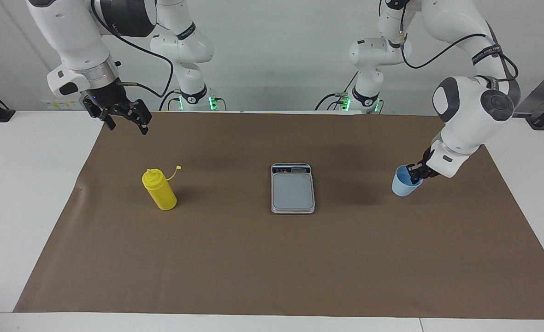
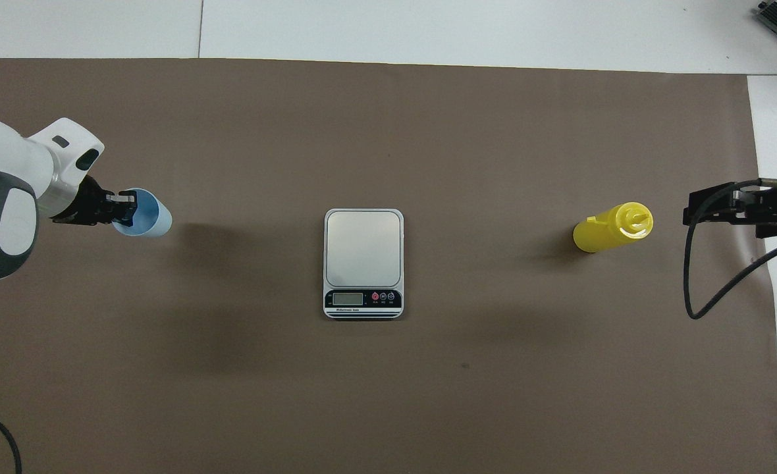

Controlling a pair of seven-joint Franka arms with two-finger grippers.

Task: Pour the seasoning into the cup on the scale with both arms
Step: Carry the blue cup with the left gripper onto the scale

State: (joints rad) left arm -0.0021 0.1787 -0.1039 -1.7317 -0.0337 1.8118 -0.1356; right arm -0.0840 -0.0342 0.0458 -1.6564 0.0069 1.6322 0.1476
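Cup (image 1: 401, 186), blue inside, contents not discernible, pinched at its rim by my closed left gripper (image 1: 415, 174) and lifted over the mat's (image 1: 272, 258) left-arm end; bottle (image 1: 159, 189) upright, its tethered cap visible from the facing view; scale (image 1: 292, 188) between them; my right gripper (image 1: 125, 121) open, waiting.

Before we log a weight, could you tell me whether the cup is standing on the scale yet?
No, the cup is held by the left gripper, apart from the bare scale.
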